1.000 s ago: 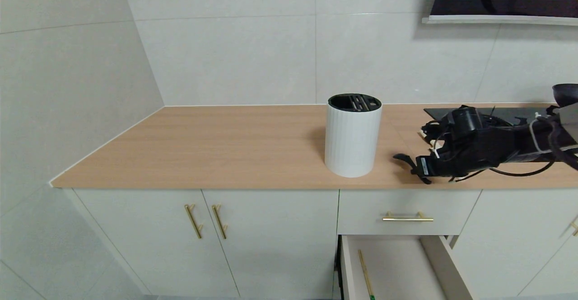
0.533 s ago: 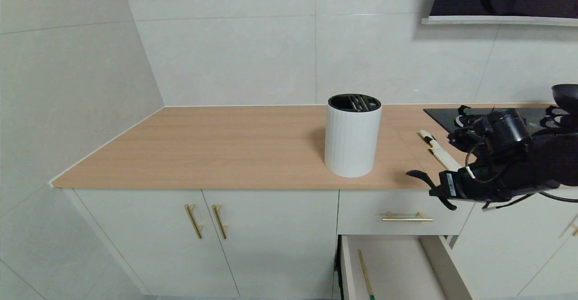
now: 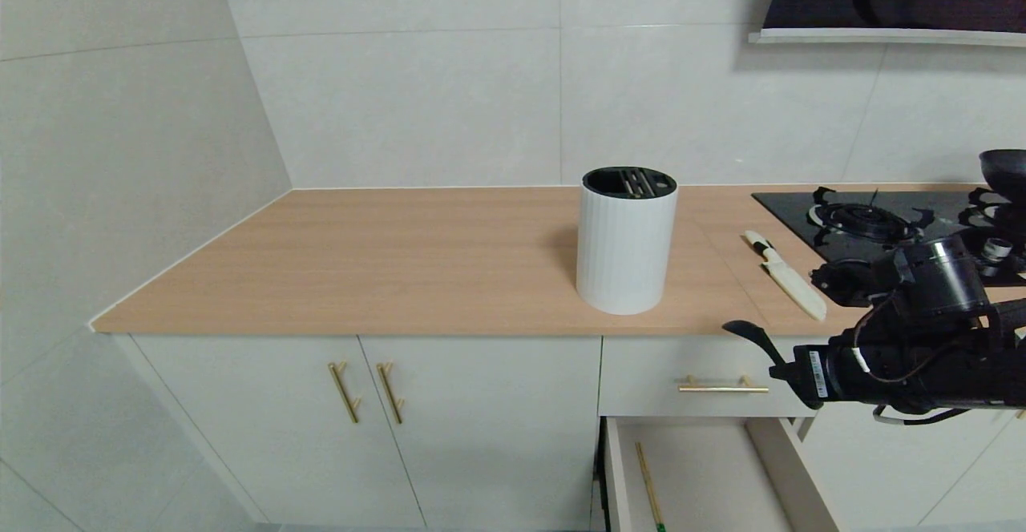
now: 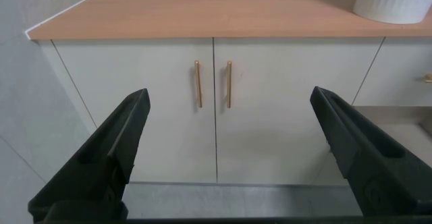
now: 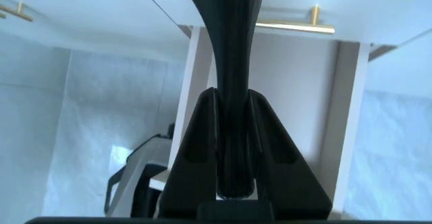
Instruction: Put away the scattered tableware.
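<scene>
1. Right claw [image 3: 789, 372]: clenched on a black utensil [image 3: 744, 333] of a kind not discernible, its slim dark shank pinched between both fingers [image 5: 199, 143]. Hangs off the desk [image 3: 401, 259], before the cabinet face, level with the shut drawer [image 3: 721, 368].
2. Black utensil: juts from the claw toward the robot's left in the head view, free end curved upward. In the right wrist view, runs roughly along the length of the drawer below. Exact heading hard to fix.
3. Open drawer [image 3: 705, 468]: pulled out beneath the shut one, below the right claw and a little to its left. Long axis front to back. Holds one chopstick [image 3: 648, 484], laid lengthwise near the left wall.
4. Judged next: a short descent, down and slightly leftward, to lay the utensil along the drawer's length. Right arm nearer by far.
5. Knife [image 3: 784, 274]: pale, flat on the desk between the white holder [image 3: 625, 251] and the hob [image 3: 874, 215]. Long axis back to front, slanted rightward. Not yet stowed. Nearer the right arm.
6. Left claw [image 4: 229, 97]: released, fingers spread wide, low before the double cabinet doors [image 4: 175, 143]. Well apart from drawer and knife.
</scene>
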You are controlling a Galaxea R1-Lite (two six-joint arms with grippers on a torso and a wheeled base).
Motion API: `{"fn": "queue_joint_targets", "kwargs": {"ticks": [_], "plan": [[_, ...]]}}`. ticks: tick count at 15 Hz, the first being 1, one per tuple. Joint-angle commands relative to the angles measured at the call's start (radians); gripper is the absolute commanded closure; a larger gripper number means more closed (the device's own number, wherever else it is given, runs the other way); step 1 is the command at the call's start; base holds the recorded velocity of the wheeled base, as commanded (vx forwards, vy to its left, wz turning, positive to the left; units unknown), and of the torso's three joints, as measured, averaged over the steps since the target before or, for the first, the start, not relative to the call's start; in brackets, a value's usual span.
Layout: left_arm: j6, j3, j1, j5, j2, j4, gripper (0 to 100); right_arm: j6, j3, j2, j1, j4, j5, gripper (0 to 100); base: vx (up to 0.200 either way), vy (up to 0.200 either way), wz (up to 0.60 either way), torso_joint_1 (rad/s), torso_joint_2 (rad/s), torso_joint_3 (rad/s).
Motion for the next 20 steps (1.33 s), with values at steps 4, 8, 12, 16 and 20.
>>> {"fn": "queue_joint_targets", "kwargs": {"ticks": [4, 8, 12, 16, 20], "plan": [[0.0, 0.001, 0.0, 0.0, 0.0, 0.0, 0, -0.015, 0.016, 0.006, 0.005, -0.001, 0.002, 100, 0.0, 0.0, 0.0, -0.04, 0.08, 0.051], [0.0, -0.001, 0.0, 0.0, 0.0, 0.0, 0, -0.041, 0.021, 0.001, 0.003, -0.001, 0.001, 100, 0.0, 0.0, 0.0, -0.197, 0.45, 0.249], [0.0, 0.001, 0.0, 0.0, 0.0, 0.0, 0, -0.061, 0.024, 0.019, 0.005, -0.001, 0.002, 100, 0.0, 0.0, 0.0, -0.212, 0.49, 0.283], [0.0, 0.001, 0.0, 0.0, 0.0, 0.0, 0, -0.062, 0.027, 0.027, 0.006, -0.001, 0.002, 100, 0.0, 0.0, 0.0, -0.193, 0.49, 0.287], [0.0, -0.001, 0.0, 0.0, 0.0, 0.0, 0, -0.067, 0.027, 0.044, 0.006, -0.001, 0.002, 100, 0.0, 0.0, 0.0, -0.178, 0.46, 0.288]]}}
